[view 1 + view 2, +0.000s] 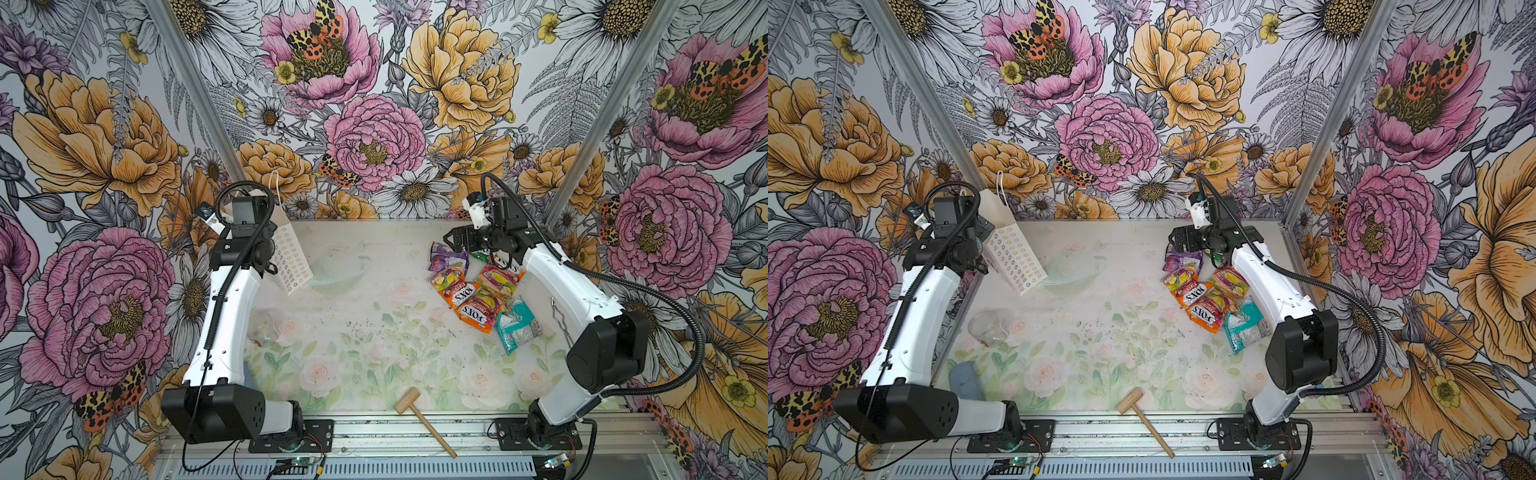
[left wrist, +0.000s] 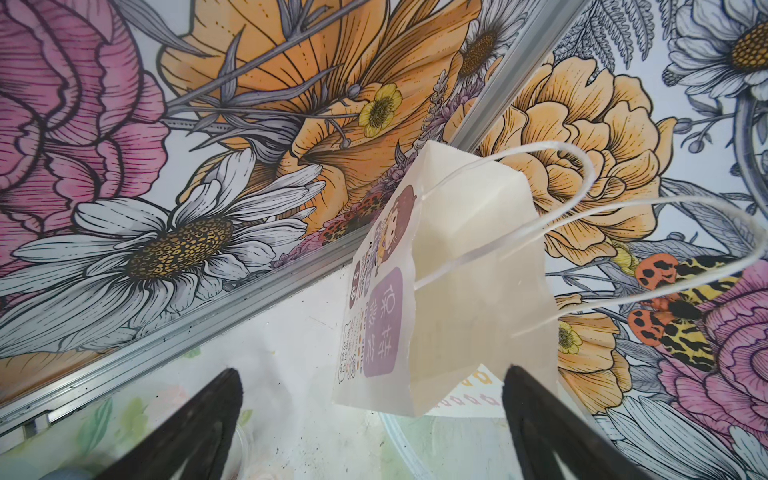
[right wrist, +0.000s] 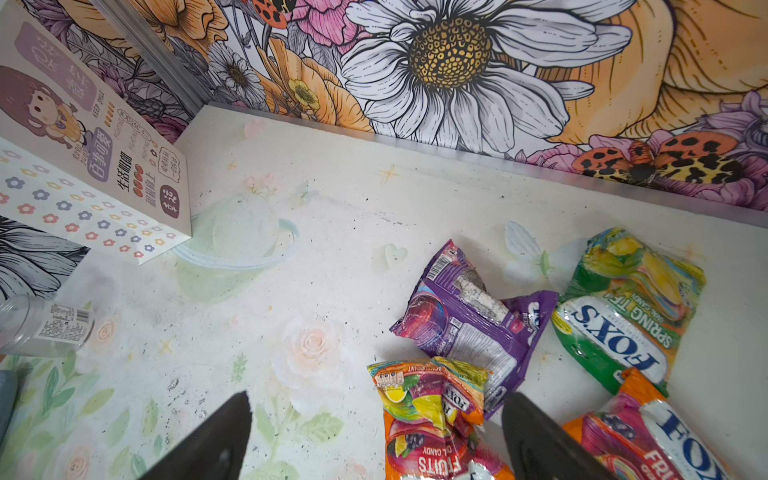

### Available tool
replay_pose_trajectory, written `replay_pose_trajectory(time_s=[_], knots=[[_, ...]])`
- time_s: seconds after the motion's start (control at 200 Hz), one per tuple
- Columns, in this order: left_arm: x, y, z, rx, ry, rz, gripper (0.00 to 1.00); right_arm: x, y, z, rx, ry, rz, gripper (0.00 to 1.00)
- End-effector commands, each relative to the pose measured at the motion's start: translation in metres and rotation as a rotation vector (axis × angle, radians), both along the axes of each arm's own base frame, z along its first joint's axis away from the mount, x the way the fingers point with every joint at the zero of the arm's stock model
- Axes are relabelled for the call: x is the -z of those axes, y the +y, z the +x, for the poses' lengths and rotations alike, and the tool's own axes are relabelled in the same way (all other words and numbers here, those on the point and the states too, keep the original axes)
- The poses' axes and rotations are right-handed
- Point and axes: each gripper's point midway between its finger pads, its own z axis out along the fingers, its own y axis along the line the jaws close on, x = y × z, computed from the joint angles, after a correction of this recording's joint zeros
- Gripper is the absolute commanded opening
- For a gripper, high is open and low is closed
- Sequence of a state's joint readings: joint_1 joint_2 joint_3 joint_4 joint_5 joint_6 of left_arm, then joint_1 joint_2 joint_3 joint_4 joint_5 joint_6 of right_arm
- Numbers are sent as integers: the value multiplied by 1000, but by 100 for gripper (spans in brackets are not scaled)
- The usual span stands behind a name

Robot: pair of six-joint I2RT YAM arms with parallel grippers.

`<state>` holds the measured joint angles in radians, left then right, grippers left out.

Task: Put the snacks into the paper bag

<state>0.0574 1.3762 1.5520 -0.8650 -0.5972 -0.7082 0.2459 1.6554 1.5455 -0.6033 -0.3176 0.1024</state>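
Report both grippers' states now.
Left gripper: open, empty, facing the paper bag.
Right gripper: open, empty, over the snacks.

The table in front of me has a pale, rose-printed top. On it, the paper bag stands far left, a clear jar lies on its side nearer left, the snacks overlap in a cluster far right, and a wooden mallet lies at the near edge.
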Motion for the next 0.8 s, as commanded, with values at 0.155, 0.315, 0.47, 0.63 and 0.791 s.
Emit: replay_pose_trajectory(time_s=[0.155,0.315,0.47,0.63,0.791], knots=[[0,-2,11,24,19,5,99,15,0,-3,-17,26,-32,96],[8,-1,18,27,42,-1,99,17,1,-2,-16,33,-30,96],[12,1,26,28,58,2,99,20,-1,-2,-8,41,-38,96],[17,7,32,36,71,-11,99,22,-2,-2,-1,47,-43,96],[22,10,36,42,83,-23,99,26,-3,0,6,54,-49,96]])
